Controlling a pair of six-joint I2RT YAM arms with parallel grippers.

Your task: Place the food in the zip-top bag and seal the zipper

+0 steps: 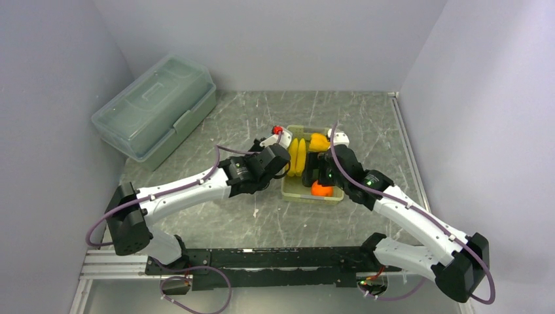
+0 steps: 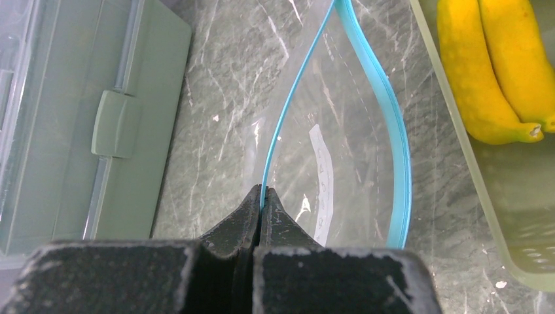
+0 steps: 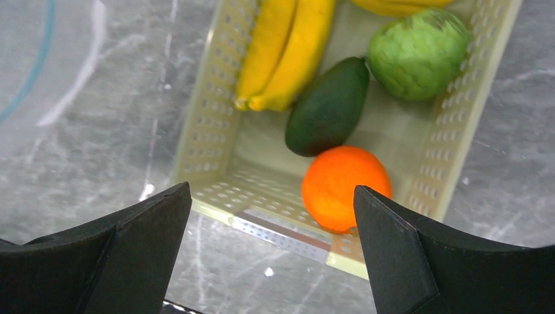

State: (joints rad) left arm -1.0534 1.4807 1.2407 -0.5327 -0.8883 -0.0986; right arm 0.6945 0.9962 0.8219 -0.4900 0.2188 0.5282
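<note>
Your left pincer clamps one lip of the blue zipper, holding the bag agape beside the basket, while your right pincer gapes empty above it, where the orange, avocado and bananas lie unbagged, with sealing yet to come.

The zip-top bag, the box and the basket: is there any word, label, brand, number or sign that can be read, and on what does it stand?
No text can be read in any view.
zip-top bag: a white strip shows on the clear plastic, too blurred to tell whether it bears print.
storage box: no marking visible.
basket: no marking visible.
</note>
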